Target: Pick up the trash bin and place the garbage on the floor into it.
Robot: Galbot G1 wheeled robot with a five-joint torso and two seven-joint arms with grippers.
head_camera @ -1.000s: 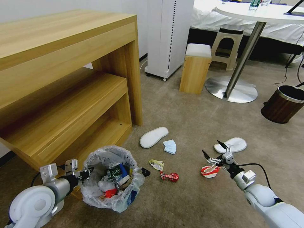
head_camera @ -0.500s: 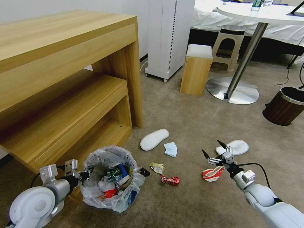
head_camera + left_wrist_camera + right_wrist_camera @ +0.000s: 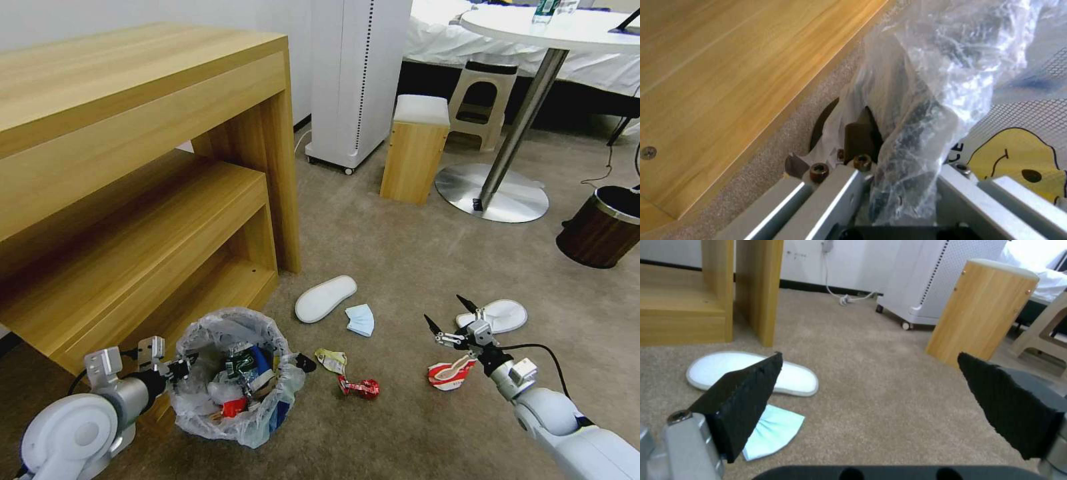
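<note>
The left gripper (image 3: 175, 366) is clamped on the rim of the small round blue-sided bin (image 3: 233, 377), plastic-lined and part-filled, at seven o'clock. The right gripper (image 3: 450, 315) hovers, fingers apart, at four o'clock over a red-white paper bowl (image 3: 448, 374). Slippers, mask and wrappers remain on the beige short-pile carpet (image 3: 400, 253); a wooden desk (image 3: 133, 133) stands at ten.

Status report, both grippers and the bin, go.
Left gripper shut on bin rim. Right gripper open, above red-white bowl on floor. Nothing in the way.
</note>
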